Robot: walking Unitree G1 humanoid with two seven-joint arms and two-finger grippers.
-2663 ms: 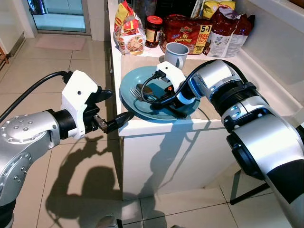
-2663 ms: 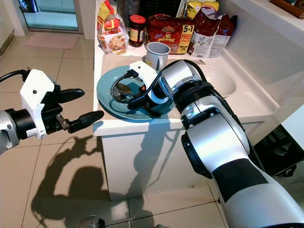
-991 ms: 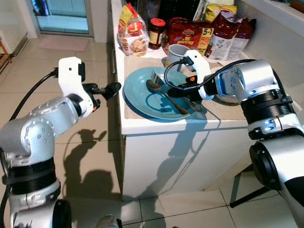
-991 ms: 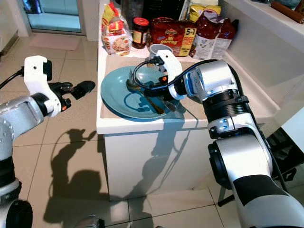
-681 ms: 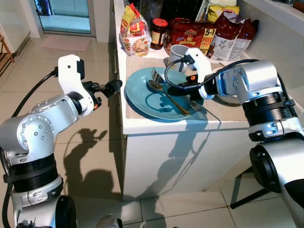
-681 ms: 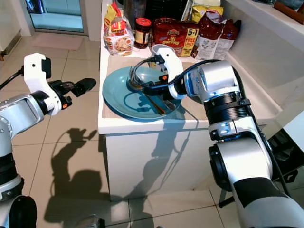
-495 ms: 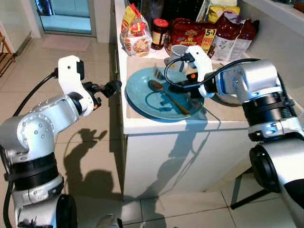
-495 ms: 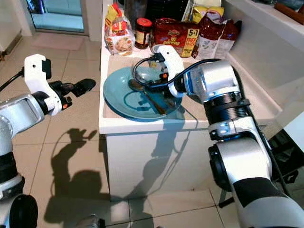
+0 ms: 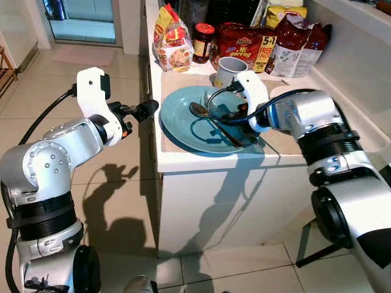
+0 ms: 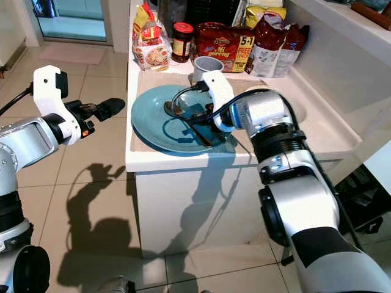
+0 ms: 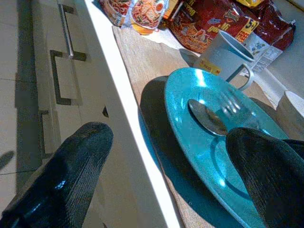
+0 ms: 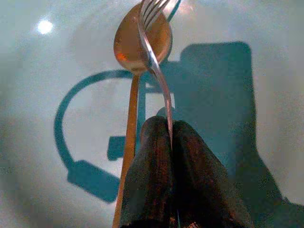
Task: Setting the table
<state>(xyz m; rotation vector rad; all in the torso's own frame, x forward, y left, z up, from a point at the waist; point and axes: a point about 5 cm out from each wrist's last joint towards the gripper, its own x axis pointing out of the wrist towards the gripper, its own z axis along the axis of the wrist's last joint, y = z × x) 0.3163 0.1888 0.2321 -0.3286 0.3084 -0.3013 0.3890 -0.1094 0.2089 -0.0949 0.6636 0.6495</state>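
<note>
The plate (image 9: pixel 183 125) sits on the counter (image 9: pixel 201 160) with the spoon (image 12: pixel 135 71) lying in it, but the fork (image 12: pixel 154 61) is not yet laid: the right gripper (image 12: pixel 171 137) has its jaws clenched on the handle, tines pointing away over the spoon's bowl, roughly along the spoon's length. The left gripper (image 11: pixel 161 175), jaws spread, waits beside the counter's edge.

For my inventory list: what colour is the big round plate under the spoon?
The round plate is teal blue, glossy; the left wrist view shows it best.

A steel fork (image 12: pixel 154 71) hangs tines-out above the round teal plate (image 9: pixel 183 125), over a spoon (image 12: pixel 135 61) lying in it.
</note>
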